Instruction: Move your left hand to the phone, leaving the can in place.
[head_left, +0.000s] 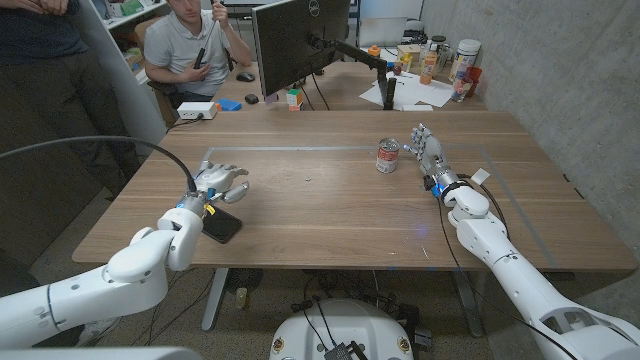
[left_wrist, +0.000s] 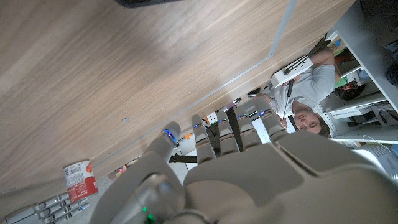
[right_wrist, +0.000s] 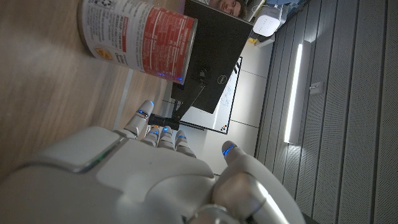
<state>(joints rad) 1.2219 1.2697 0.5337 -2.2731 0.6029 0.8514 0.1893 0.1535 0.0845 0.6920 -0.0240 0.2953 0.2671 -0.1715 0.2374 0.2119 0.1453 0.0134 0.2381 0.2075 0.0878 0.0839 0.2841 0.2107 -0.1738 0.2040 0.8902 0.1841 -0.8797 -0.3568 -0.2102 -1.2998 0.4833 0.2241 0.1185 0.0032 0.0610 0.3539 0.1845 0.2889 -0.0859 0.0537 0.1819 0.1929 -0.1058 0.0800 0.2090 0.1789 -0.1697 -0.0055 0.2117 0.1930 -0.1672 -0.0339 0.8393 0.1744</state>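
Note:
The black phone (head_left: 223, 226) lies on the wooden table (head_left: 320, 205) near its front left, right beside my left wrist. My left hand (head_left: 219, 182) is just beyond the phone, fingers apart, holding nothing. In the left wrist view this hand (left_wrist: 236, 168) hangs over bare wood, and a dark edge of the phone (left_wrist: 146, 2) shows at the border. The red and white can (head_left: 388, 156) stands upright at centre right. My right hand (head_left: 428, 150) stands next to the can, fingers pointing forward, a small gap between them. The right wrist view shows the can (right_wrist: 140, 40) beyond that hand (right_wrist: 168, 180).
A monitor (head_left: 300, 40) stands on the desk behind the table, with a seated person (head_left: 190, 45) beside it. A white box (head_left: 197, 110) and small items sit at the far left edge. Bottles and jars (head_left: 440, 60) crowd the back right.

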